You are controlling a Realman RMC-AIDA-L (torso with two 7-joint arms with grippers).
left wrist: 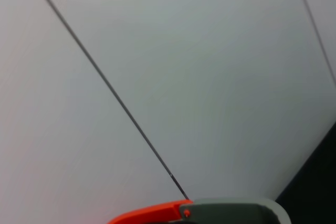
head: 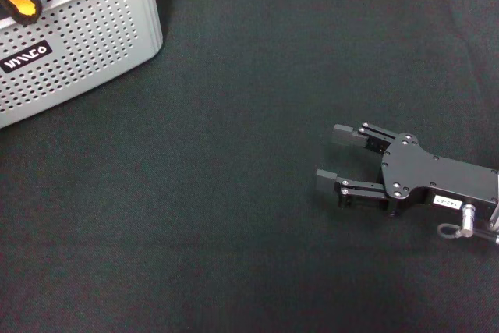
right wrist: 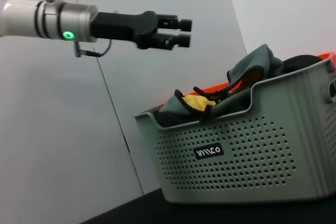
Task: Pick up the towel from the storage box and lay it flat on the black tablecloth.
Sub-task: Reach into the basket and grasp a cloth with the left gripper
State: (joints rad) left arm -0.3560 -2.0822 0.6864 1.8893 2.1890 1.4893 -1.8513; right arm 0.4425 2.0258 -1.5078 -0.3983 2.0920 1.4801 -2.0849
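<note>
Storage box (head: 74, 44) at the far left corner of the black tablecloth (head: 234, 193), which covers the tabletop. Perforated grey walls, black label with white letters facing the robot. Towel (right wrist: 197, 102) inside the box, bunched among grey-green and dark cloths; only a yellow fold with black edging visible over the rim in the right wrist view, and a small yellow patch at the box's near edge in the head view.

Right gripper (head: 331, 160) low over the tablecloth on the right side, well apart from the box, pointing left toward it; fingers (head: 343, 136) spread wide, nothing between them.

Left gripper (right wrist: 181, 31) up in the air above and to one side of the box, seen from the right wrist view; fingers (right wrist: 184, 24) wide open, holding nothing. Green light on its wrist ring.
</note>
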